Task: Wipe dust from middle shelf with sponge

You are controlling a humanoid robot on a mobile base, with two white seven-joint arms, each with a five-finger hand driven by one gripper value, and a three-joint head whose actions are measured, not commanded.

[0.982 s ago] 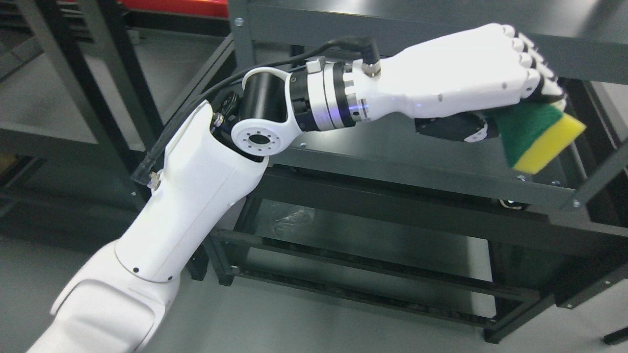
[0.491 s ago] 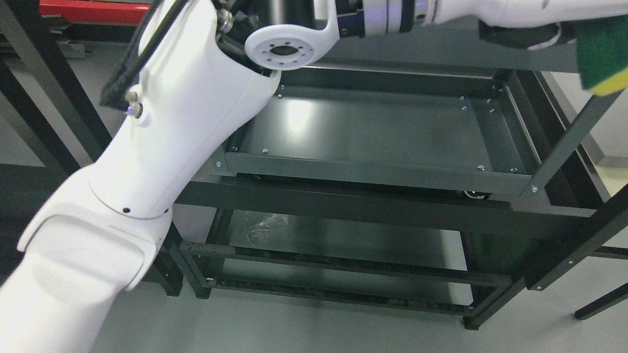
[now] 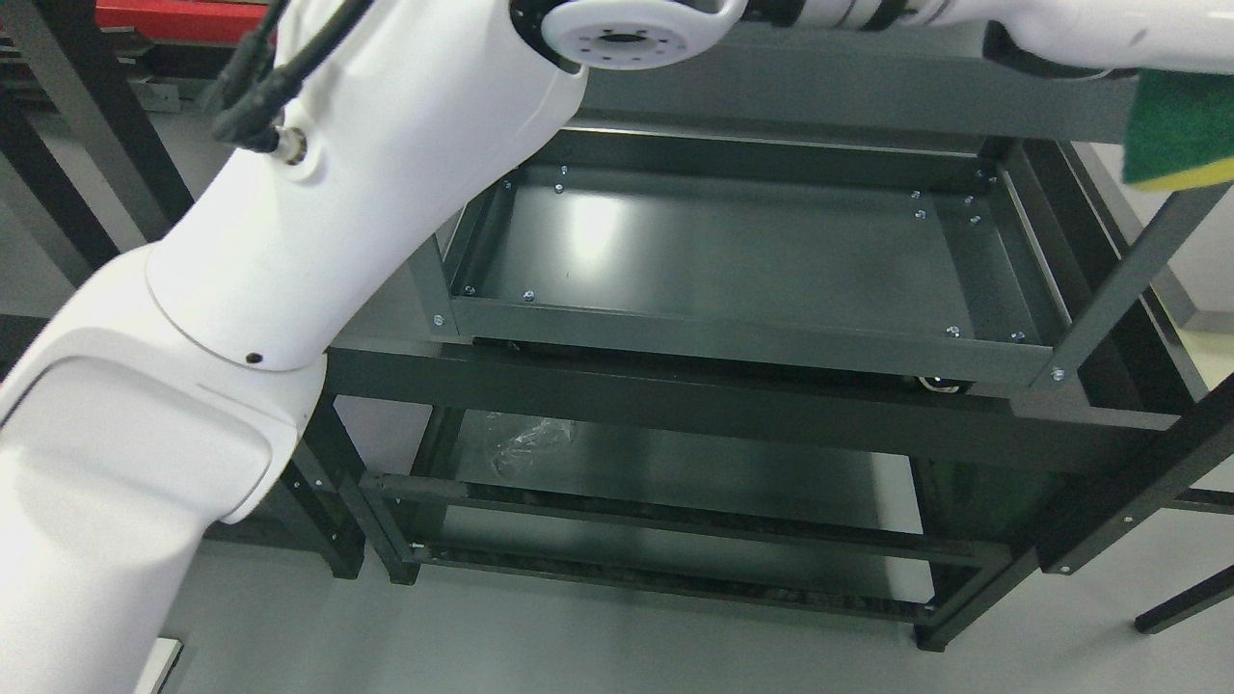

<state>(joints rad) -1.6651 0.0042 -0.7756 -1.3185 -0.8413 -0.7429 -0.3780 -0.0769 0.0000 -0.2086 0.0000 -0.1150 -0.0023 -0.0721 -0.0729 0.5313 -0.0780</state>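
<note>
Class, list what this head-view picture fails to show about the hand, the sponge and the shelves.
- Left hand: fingers cut off by the right edge; grip unseen.
- Sponge: only a corner shows, the rest is past the right edge.
- Middle shelf: dust too fine to see.
- Right hand: outside the view.

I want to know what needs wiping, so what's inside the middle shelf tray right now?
The middle shelf shows only bare dark metal, screws and a light glare. Its near-left corner is clear of the left arm. The sponge sits above its right end, not on it.

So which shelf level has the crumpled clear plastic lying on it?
The bottom shelf: clear plastic lies at its left end. The tray-like middle shelf above holds nothing visible.
</note>
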